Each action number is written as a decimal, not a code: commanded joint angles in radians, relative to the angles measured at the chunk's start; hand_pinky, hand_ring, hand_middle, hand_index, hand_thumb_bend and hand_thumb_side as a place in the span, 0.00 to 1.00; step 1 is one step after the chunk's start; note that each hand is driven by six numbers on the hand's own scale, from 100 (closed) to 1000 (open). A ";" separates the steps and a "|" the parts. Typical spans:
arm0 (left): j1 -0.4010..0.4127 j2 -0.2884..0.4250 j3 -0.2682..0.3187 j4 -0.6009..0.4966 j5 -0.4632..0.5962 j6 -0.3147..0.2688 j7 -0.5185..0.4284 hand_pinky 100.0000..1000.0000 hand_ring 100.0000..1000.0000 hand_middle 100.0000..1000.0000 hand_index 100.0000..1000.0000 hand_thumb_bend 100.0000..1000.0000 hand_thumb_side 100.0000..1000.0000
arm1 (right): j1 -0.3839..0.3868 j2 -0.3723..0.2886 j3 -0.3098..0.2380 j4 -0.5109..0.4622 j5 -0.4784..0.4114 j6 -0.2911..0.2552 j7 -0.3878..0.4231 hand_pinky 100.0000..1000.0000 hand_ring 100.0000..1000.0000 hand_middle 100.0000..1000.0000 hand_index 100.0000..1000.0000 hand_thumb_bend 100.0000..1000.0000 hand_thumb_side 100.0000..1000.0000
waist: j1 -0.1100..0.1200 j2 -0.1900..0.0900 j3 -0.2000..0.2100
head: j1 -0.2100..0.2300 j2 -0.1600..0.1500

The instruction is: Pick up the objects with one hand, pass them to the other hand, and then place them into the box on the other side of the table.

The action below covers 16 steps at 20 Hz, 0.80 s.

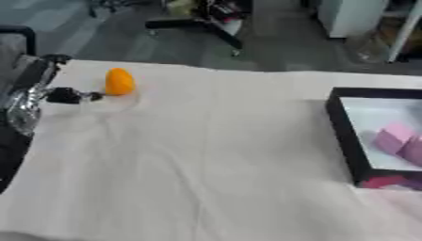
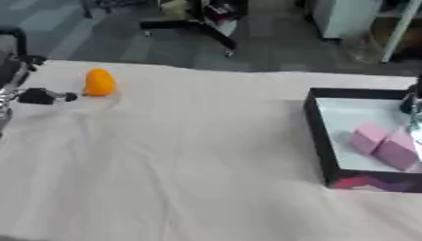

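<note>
An orange, egg-shaped object stands on the white cloth at the far left of the table. My left hand comes in from the left edge beside it. A dark fingertip sits just short of the object's left side, and nothing is held. The fingers look spread and open. The black-walled box with a white floor lies at the right side and holds two pink blocks. A dark and silver piece of my right hand shows at the right edge over the box, with its fingers hidden.
The white cloth covers the whole table between the orange object and the box. A magenta patch shows at the box's near wall. Beyond the far table edge are grey floor, a black stand's legs and white cabinets.
</note>
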 commanded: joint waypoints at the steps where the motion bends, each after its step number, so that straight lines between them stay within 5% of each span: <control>1: -0.043 0.027 0.009 0.048 -0.051 0.021 0.105 0.82 0.76 0.76 0.88 0.97 0.40 | -0.021 0.025 0.013 -0.111 0.009 -0.050 0.006 0.91 0.90 0.90 1.00 0.21 0.22 | -0.004 0.004 -0.016 | 0.051 -0.036; 5: -0.079 0.037 0.017 0.103 -0.074 0.074 0.198 0.80 0.74 0.74 0.86 0.99 0.39 | -0.025 0.056 0.030 -0.157 -0.015 -0.054 -0.002 0.89 0.90 0.90 1.00 0.15 0.22 | -0.006 0.044 -0.050 | 0.087 -0.071; 10: -0.104 0.042 0.017 0.138 -0.067 0.122 0.266 0.78 0.68 0.68 0.79 0.75 0.34 | -0.025 0.068 0.039 -0.167 -0.041 -0.030 -0.019 0.88 0.89 0.89 1.00 0.08 0.23 | -0.006 0.072 -0.072 | 0.099 -0.096; 16: -0.115 0.030 0.019 0.156 0.021 0.072 0.237 0.77 0.62 0.60 0.73 0.52 0.25 | -0.024 0.073 0.042 -0.166 -0.056 -0.012 -0.032 0.87 0.89 0.88 1.00 0.03 0.23 | -0.008 0.083 -0.089 | 0.101 -0.115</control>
